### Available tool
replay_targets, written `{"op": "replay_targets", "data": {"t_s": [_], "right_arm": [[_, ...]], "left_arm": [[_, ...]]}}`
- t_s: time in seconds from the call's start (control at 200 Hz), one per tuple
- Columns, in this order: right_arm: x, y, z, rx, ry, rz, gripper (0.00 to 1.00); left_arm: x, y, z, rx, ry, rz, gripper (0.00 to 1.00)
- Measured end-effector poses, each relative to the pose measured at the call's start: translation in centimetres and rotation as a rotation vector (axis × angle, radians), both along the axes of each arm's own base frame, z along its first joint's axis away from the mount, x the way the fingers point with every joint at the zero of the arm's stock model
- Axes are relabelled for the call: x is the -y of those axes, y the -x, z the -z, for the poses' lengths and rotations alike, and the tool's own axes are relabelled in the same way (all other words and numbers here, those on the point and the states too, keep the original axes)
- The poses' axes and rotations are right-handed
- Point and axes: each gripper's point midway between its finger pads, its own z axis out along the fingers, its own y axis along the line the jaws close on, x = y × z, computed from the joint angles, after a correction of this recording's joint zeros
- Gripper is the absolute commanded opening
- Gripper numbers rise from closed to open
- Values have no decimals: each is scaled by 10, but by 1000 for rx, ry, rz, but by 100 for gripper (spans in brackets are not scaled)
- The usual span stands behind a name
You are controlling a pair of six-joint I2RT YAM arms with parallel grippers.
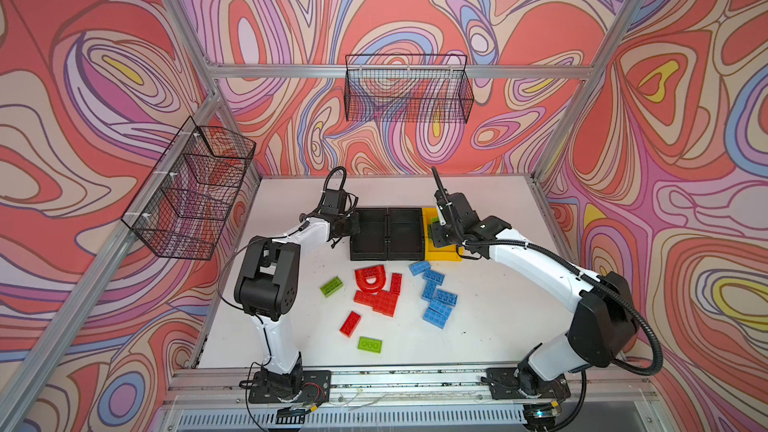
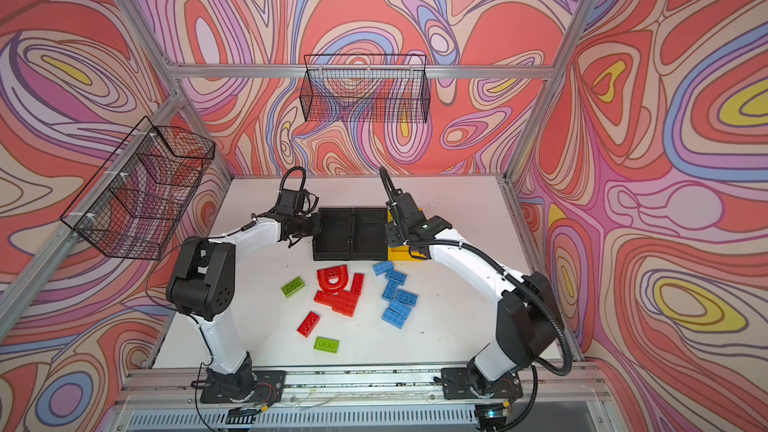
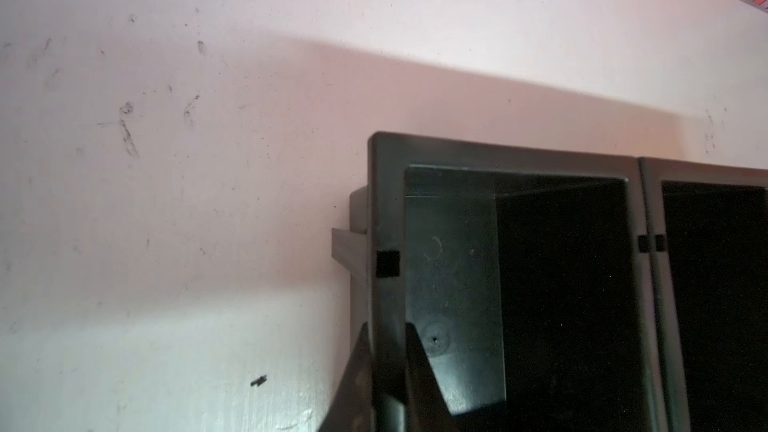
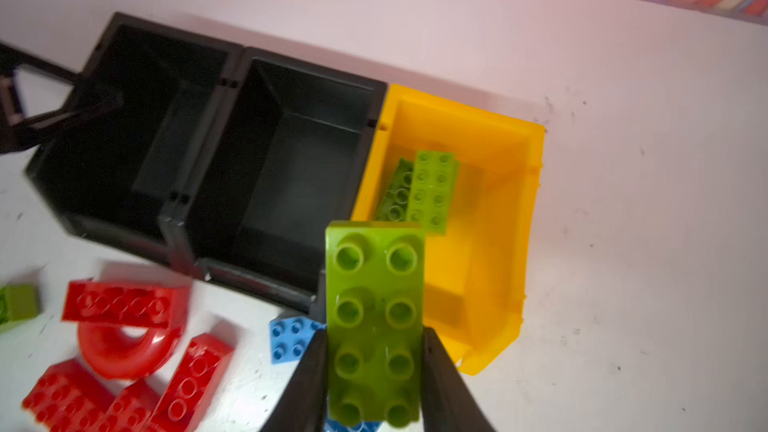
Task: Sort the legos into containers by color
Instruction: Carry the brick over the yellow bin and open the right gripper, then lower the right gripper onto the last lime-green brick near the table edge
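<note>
Overhead first, both top views: containers [image 1: 388, 238] in a joined row toward the back of the white table [image 1: 498, 326], namely outer black bin [image 1: 370, 256], middle black bin [image 1: 405, 256], yellow bin [image 1: 448, 256]; left gripper [image 1: 352, 226] at the outer black bin's free side wall; right gripper [image 1: 437, 239] over the yellow bin, load hard to make out from above; loose legos just in front of the bins: red cluster [image 1: 380, 301] around a red arch [image 1: 370, 280], blue cluster [image 1: 436, 297] to its right, lone red brick [image 1: 350, 323] nearer the front, one green brick [image 1: 331, 286] left of the reds, another green brick [image 1: 370, 344] nearest the front edge. Left wrist view: fingers [image 3: 424, 380] pinched together on that side wall, one inside the bin, one outside. Right wrist view: held green brick [image 4: 374, 284] clamped by its long sides between the right fingers [image 4: 444, 380], studs toward the camera, above the yellow bin's edge next to the middle black bin; green pair [image 4: 434, 191] lying inside the yellow bin, touching each other.
</note>
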Motion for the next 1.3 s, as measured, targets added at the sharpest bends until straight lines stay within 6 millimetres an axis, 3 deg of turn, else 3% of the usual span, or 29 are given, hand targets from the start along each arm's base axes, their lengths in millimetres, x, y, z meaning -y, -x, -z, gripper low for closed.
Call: {"op": "replay_targets", "data": {"t_s": [0.255,0.411,0.591,0.761,1.062,1.202,1.302], "right_arm": [[22,-28,59,-125,-1,58,32],[34,-49,69,-135,-40,89,33],[35,-69,73,-123,-76,96,43],[34,-74,72,-112,-82,89,52],[30,-75,60,-93,-99,56,52],[22,-55,34,-54,-111,-11,52],[0,-26,10,-10,-107,-106,54]], "left_arm": [[0,0,0,1,-2,-1,4],[0,0,0,0,0,0,4],[0,0,0,0,-2,-1,4],[-1,0,0,0,-3,-2,4],[-1,0,0,1,-4,-1,4],[-1,0,0,1,-6,-1,4],[-1,0,0,1,-8,-2,4]]}}
